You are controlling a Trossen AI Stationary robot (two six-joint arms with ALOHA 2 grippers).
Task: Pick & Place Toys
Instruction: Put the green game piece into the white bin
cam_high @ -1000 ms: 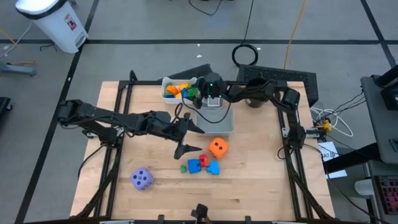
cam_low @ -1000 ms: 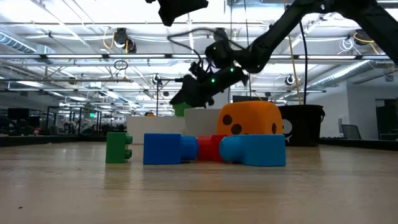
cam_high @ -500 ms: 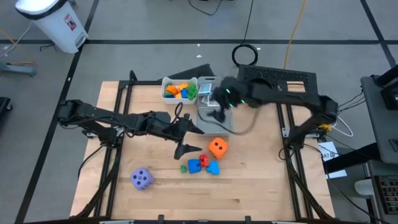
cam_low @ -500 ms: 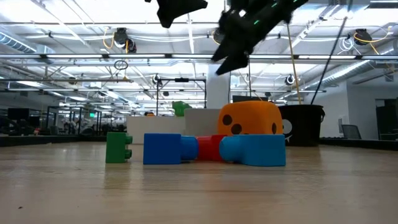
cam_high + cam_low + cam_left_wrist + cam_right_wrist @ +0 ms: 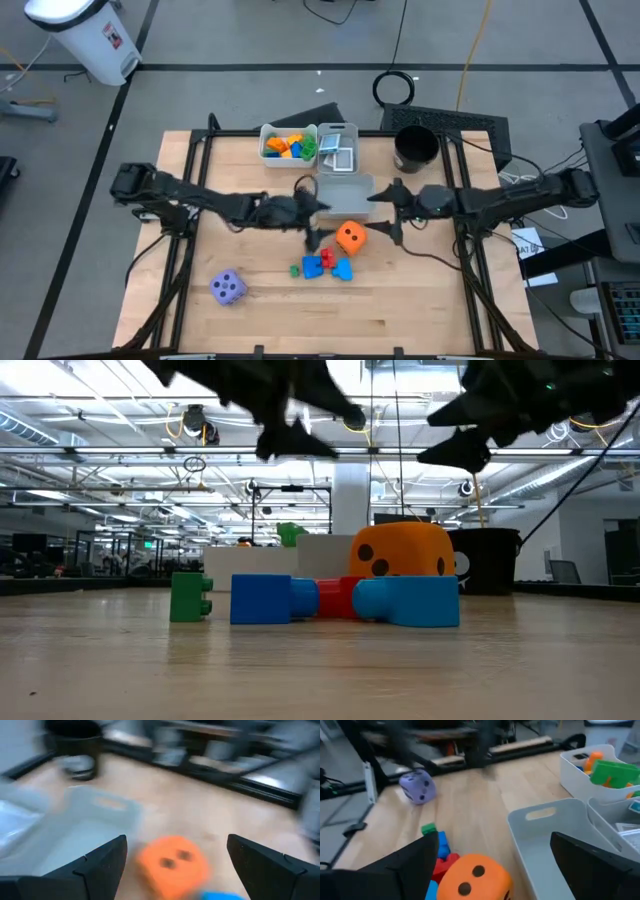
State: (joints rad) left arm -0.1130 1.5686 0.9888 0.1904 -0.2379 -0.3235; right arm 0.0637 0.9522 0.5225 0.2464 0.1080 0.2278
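Orange die (image 5: 350, 237): on the desk near its middle, just in front of the grey bin; two dark pips are on its top face.
Blocks on desk: a green one (image 5: 295, 269), a blue one (image 5: 313, 266), a red one (image 5: 327, 258) and a second blue one (image 5: 343, 270) lie in a short row just in front of the orange die, the blue, red and blue ones touching, the green one a little apart toward the left edge.
Purple die (image 5: 228, 288): alone near the front left corner, well apart from the row.
Binned blocks (image 5: 288, 146): orange, green, yellow and blue pieces heaped in the white bin.
Cards (image 5: 337, 158): lying in the narrow bin (image 5: 339, 130) at the back edge.
White bin (image 5: 268, 152): at the back edge, left of the narrow bin and touching it.
Grey bin (image 5: 340, 195): in front of the other two, holding nothing that shows.
Left gripper (image 5: 314, 218): above the desk, just left of the orange die, fingers spread apart and holding nothing.
Right gripper (image 5: 392, 213): above the desk, to the right of the orange die and grey bin, fingers spread wide and holding nothing.
Cup (image 5: 415, 148): black, at the back right corner.
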